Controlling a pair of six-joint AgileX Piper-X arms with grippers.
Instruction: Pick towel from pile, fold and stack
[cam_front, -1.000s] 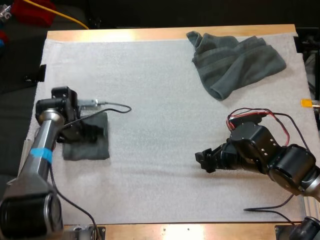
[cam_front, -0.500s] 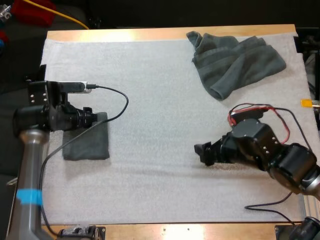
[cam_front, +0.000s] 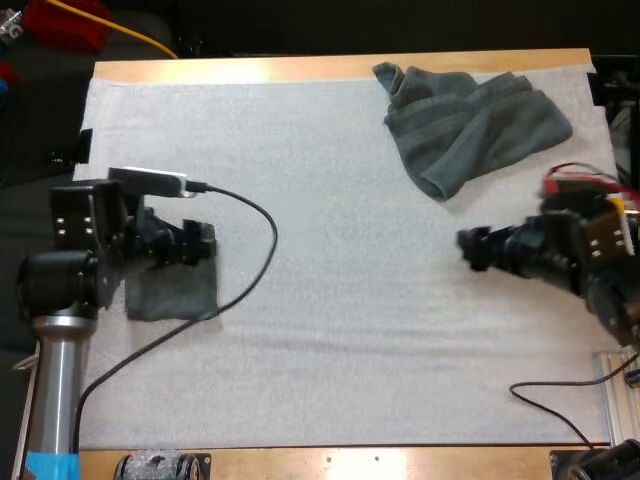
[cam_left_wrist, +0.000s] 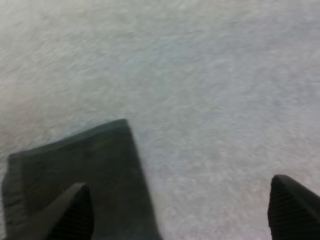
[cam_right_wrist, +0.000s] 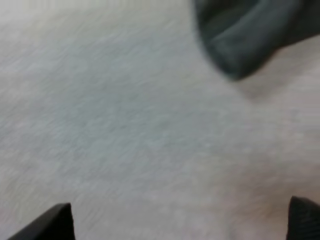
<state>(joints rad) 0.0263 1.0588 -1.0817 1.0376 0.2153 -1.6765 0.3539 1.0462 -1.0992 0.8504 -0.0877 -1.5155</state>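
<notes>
A crumpled dark grey-green towel (cam_front: 470, 125) lies at the far right of the mat. A folded towel (cam_front: 172, 290) lies flat at the left. My left gripper (cam_front: 200, 245) hovers over the folded towel's far edge, open, with nothing between its fingers. In the left wrist view the folded towel (cam_left_wrist: 85, 175) has its corner under one fingertip (cam_left_wrist: 72, 215), and the left gripper (cam_left_wrist: 180, 215) stands wide apart. My right gripper (cam_front: 472, 248) is open above bare mat, in front of the crumpled towel. Near the right gripper (cam_right_wrist: 182, 220), the crumpled towel's edge (cam_right_wrist: 250, 35) shows.
The white mat (cam_front: 330, 300) covers most of the wooden table (cam_front: 330, 67). A black cable (cam_front: 245, 270) from my left arm loops across the mat beside the folded towel. Another cable (cam_front: 545, 400) lies at the near right.
My left gripper has lifted off the folded towel and pulled back toward its far edge. My right gripper has moved right and away from me, nearer the crumpled towel.
</notes>
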